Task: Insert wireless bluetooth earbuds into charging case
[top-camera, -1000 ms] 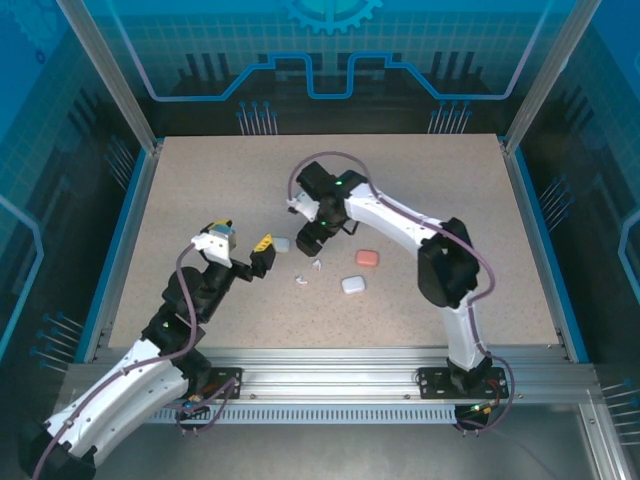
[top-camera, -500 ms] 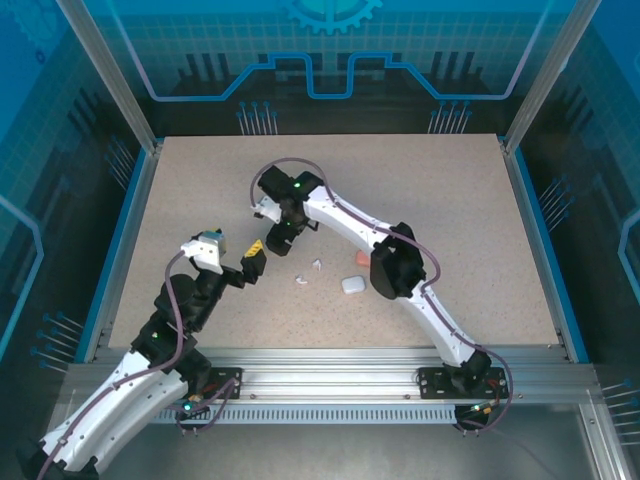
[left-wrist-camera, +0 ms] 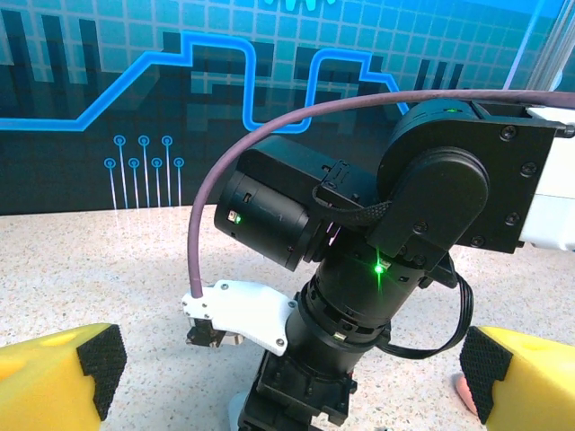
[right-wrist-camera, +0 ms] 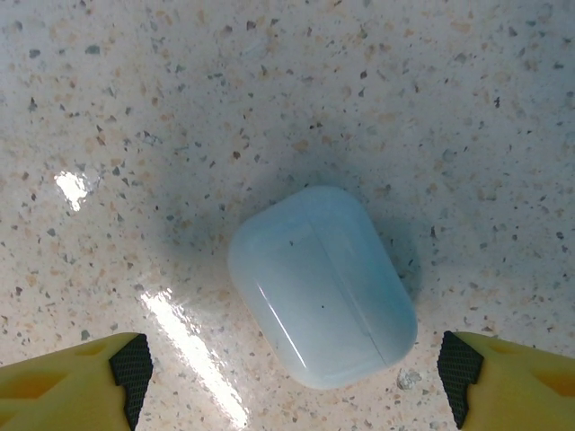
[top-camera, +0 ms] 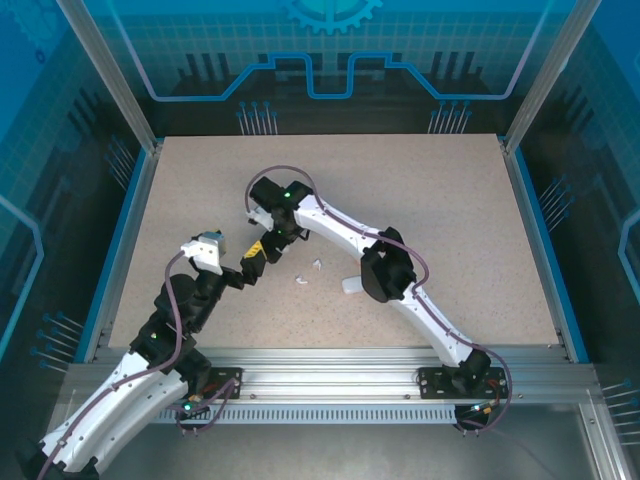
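A closed pale blue-white charging case (right-wrist-camera: 323, 287) lies flat on the speckled table. My right gripper (right-wrist-camera: 292, 395) hangs straight above it, open, with a black pad on either side and nothing touching. From above, the right gripper (top-camera: 272, 236) points down at the table's left centre. My left gripper (top-camera: 253, 260) is open just beside it, and in the left wrist view its yellow fingers (left-wrist-camera: 63, 368) frame the right arm's wrist (left-wrist-camera: 359, 296). Two tiny white earbuds (top-camera: 300, 280) (top-camera: 317, 265) lie loose to the right of both grippers.
A second white case (top-camera: 350, 287) lies partly under the right arm's forearm (top-camera: 385, 270). A pink object (left-wrist-camera: 461, 395) peeks out by my left gripper's right finger. Blue rails edge the table (top-camera: 450, 200), whose far and right parts are bare.
The right arm swung left and folded its elbow in, bringing its gripper over the pale case. The forearm now covers the pink case. The left gripper shifted slightly left.
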### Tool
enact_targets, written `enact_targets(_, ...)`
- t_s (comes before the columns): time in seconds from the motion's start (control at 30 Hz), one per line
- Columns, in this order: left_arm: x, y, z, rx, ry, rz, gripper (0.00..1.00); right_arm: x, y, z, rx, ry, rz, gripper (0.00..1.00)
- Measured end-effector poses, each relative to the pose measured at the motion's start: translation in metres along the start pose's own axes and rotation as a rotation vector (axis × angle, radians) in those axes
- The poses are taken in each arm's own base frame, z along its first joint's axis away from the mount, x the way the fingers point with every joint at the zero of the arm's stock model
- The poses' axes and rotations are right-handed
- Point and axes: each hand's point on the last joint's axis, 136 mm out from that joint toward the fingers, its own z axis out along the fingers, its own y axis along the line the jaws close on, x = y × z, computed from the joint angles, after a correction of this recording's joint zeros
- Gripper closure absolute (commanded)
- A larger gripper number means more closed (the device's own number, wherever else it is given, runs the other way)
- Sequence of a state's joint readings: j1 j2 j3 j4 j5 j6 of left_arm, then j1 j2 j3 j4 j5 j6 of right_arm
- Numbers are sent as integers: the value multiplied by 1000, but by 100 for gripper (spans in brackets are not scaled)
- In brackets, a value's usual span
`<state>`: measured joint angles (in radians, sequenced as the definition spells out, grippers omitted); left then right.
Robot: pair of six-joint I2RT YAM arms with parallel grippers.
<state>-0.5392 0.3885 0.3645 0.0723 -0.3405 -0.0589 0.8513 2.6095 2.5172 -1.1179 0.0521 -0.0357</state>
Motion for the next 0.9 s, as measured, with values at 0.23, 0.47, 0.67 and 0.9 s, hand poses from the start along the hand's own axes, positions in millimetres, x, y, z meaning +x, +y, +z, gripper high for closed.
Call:
enact_targets(0.23,0,0,0,0,0,-18,1,-3,3,-2,13,-9,43,14)
enact_targets(0.47,0,0,0,0,0,-21,1,-9,16,2,5,-31,83,14)
enact_targets(0.67,2,1,-1,-1,9,-20,1,-10,18,4,14,-33,102,15)
enact_targets(0.9,13,11,7,-39,66,-69,2,0,14,3,32,-37,129,14)
